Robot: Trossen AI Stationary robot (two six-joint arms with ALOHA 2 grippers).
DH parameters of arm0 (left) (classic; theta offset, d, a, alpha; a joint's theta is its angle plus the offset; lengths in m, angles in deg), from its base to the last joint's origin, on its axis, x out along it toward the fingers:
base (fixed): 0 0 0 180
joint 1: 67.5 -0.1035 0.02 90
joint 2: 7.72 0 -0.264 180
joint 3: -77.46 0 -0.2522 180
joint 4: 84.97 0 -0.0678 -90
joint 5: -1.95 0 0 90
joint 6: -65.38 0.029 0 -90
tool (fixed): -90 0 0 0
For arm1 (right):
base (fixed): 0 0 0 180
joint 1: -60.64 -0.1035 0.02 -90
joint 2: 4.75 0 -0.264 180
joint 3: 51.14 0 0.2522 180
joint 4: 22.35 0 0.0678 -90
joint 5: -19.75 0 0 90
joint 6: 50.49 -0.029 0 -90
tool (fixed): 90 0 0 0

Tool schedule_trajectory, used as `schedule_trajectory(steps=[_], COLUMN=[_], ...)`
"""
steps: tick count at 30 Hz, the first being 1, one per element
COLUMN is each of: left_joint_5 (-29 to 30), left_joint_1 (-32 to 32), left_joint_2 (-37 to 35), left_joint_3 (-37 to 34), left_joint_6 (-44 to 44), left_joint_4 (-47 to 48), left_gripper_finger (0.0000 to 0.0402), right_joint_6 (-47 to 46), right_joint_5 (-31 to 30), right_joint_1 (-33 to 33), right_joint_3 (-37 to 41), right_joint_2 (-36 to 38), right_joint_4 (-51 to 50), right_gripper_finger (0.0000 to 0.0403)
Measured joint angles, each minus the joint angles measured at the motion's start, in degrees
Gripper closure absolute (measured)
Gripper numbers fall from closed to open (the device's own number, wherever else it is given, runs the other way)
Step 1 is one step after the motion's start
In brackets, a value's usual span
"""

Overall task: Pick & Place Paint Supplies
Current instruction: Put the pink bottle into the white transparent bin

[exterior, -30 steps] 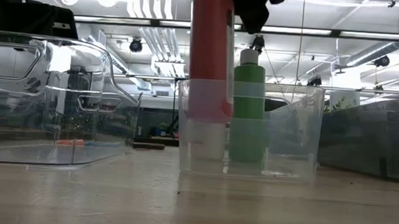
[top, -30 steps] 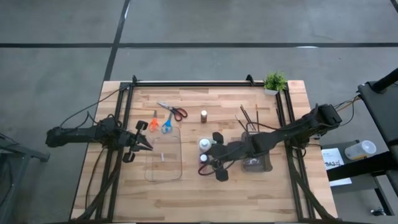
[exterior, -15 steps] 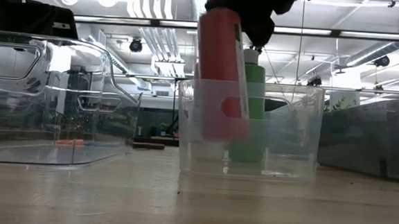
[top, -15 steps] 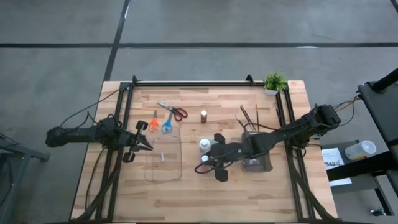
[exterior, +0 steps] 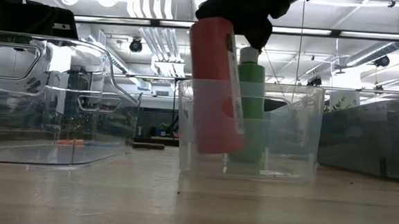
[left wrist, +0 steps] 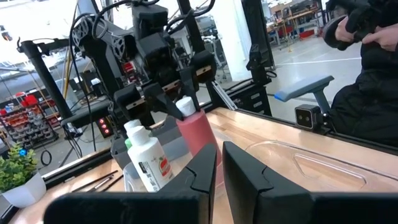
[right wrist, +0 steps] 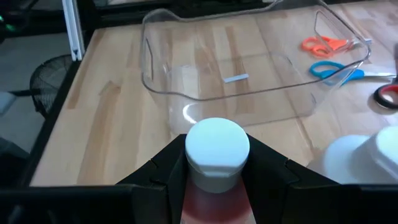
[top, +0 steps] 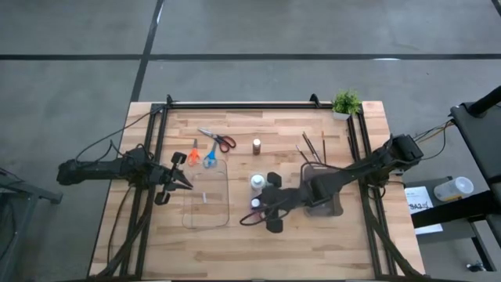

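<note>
Red paint bottle [exterior: 215, 85], white-capped, hangs tilted off the table; green bottle [exterior: 250, 101] stands upright behind it.

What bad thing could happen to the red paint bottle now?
The right hand grips the red paint bottle just under its white cap, and the bottle hangs tilted, so it might slip out and fall. It is low inside the small clear container holding the green bottle, so a swing could knock that over. The white bottle is close too and might get bumped.

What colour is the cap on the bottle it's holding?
White, on the red bottle; clearest in the right wrist view.
</note>
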Motion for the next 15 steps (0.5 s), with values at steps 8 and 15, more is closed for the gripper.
schedule_trajectory(steps=[8,15], left_joint_5=[0.0,0.0], left_joint_1=[0.0,0.0], left_joint_2=[0.0,0.0], left_joint_3=[0.0,0.0], left_joint_6=[0.0,0.0], left_joint_4=[0.0,0.0], left_gripper_finger=[0.0366,0.0366], right_joint_6=[0.7,1.5], right_joint_5=[-1.7,-1.7], right_joint_1=[-0.3,-0.4], right_joint_3=[-0.1,-0.1], right_joint_2=[-0.7,-0.7], right_joint_4=[0.1,0.1], right_gripper_finger=[0.0278,0.0278])
